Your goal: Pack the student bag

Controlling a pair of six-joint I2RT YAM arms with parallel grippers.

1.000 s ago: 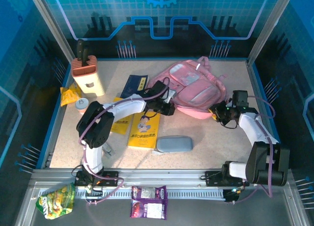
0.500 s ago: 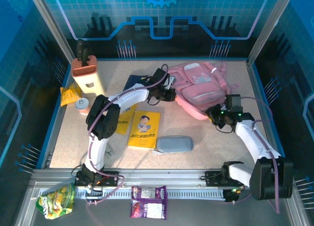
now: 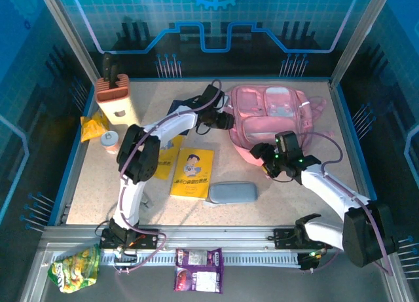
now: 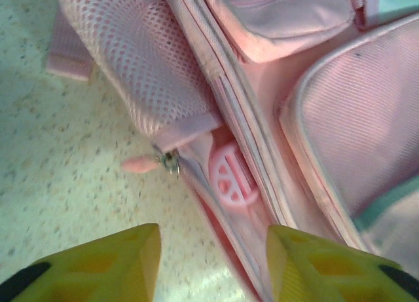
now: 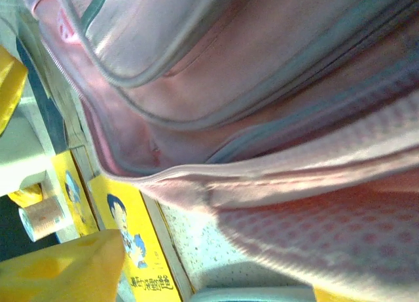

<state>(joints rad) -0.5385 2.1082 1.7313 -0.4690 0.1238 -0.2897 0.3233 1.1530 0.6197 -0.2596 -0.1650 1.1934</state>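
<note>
Bag (image 3: 272,115) lay flat on table (image 3: 85,184), far right | left tool (image 4: 213,228) wide, empty, at bag's left edge near zip pull (image 4: 141,163) | right tool (image 3: 260,152) wide, empty, at bag's near edge

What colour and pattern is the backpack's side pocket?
Pink, an open mesh weave; the side pocket on the backpack shows best in the left wrist view.

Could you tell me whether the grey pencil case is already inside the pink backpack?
No, in the top view the grey pencil case lies on the table, apart from the pink backpack.
</note>
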